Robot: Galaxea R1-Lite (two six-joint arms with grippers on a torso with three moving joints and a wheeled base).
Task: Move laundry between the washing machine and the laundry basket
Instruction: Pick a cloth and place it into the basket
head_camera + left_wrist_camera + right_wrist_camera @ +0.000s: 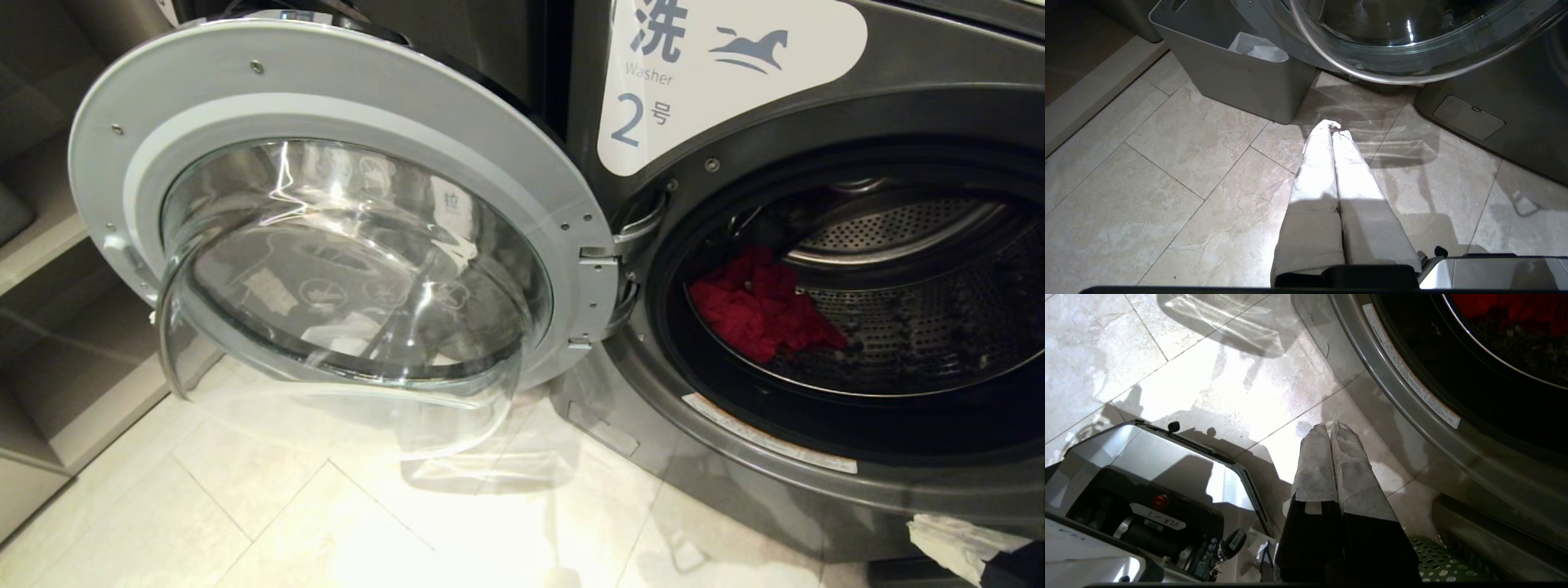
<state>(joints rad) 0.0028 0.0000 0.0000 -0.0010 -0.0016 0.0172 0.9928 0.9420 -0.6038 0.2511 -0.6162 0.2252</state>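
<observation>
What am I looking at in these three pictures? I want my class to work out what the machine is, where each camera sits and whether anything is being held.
A two-armed robot on wheels is doing laundry. The head camera looks down at a washing machine whose glass door stands swung open; red laundry lies in the drum. The other two cameras sit on the wrists, behind the fingers. The left gripper, wrapped in pale cloth, is shut and empty above the tiled floor, near a grey waste bin with something white inside. The right gripper is also shut and empty, low by the drum opening, beside the robot's own base.
</observation>
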